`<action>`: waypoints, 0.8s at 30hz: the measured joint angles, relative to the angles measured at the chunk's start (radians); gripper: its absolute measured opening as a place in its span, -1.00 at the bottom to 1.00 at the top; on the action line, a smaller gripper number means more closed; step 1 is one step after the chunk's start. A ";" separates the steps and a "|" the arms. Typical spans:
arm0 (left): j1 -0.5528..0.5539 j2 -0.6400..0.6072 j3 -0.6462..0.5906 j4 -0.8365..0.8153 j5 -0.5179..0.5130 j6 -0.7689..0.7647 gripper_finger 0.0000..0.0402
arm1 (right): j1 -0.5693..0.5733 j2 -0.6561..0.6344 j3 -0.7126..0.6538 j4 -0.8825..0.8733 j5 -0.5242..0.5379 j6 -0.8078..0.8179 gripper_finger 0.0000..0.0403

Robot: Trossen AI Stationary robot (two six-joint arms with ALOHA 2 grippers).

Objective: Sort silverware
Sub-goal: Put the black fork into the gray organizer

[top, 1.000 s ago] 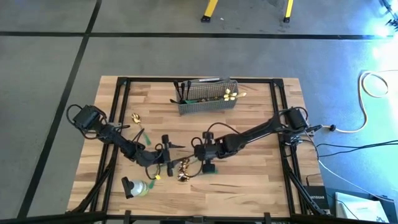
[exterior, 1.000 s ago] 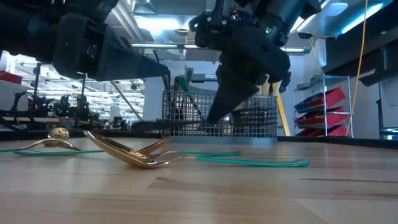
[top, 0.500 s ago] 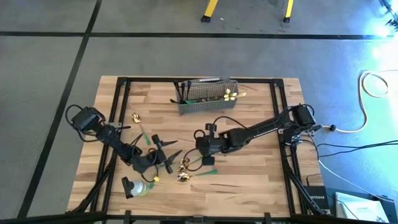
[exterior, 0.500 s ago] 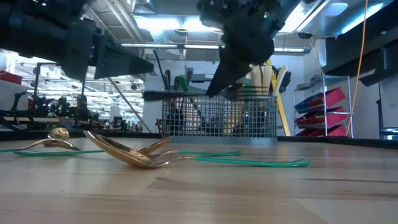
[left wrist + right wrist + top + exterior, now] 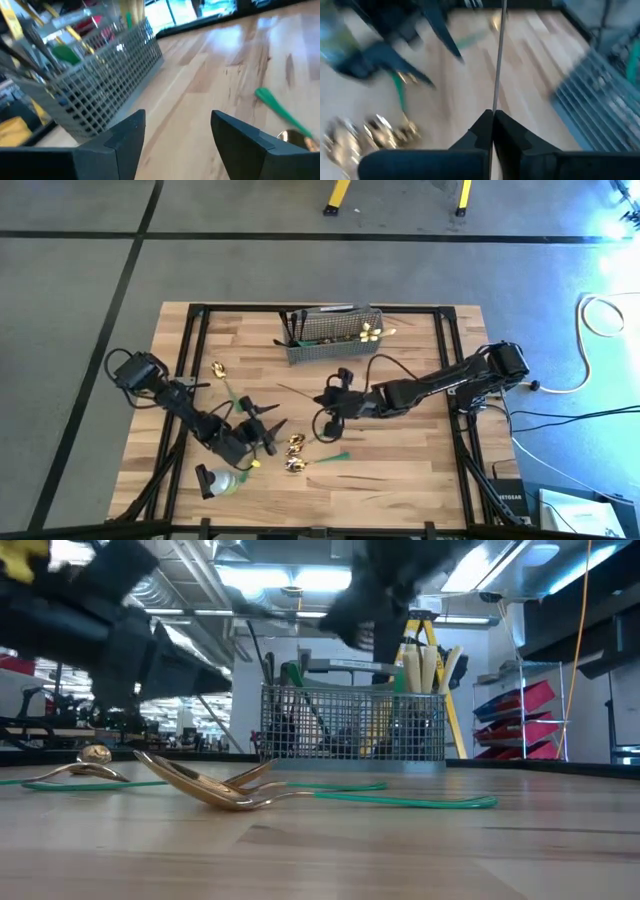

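Observation:
My right gripper hangs over the table's middle, shut on a thin dark piece of silverware, likely a fork, which shows as a thin line in the high view. Three gold spoons lie bunched on the wood in front of the left gripper, low in the low view too. That gripper is open over bare wood, its fingers apart with nothing between them. Another gold spoon lies at the far left. The mesh basket stands at the far edge and holds more cutlery. My right gripper pinches one end of the thin dark shaft between its two shut fingers. The shaft runs on straight ahead of the fingers, which slant down from the table's right. It juts toward the table's left, lifted clear of the wood; which end is held cannot be told.
The spoons have green handles; one also shows in the left wrist view. A dark and yellowish object sits at the near left corner. Black frame rails run along the table's sides.
My right gripper has risen from just above the spoons and drawn back toward the far right, staying shut; the dark utensil has gone up with it, clear of the table. My left gripper has swung its open fingers round toward the table's far side and sunk slightly.

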 joint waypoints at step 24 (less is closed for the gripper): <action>0.088 0.001 0.000 0.008 -0.020 -0.033 -0.14 | -0.479 0.032 -0.042 0.861 -0.654 -0.152 -1.00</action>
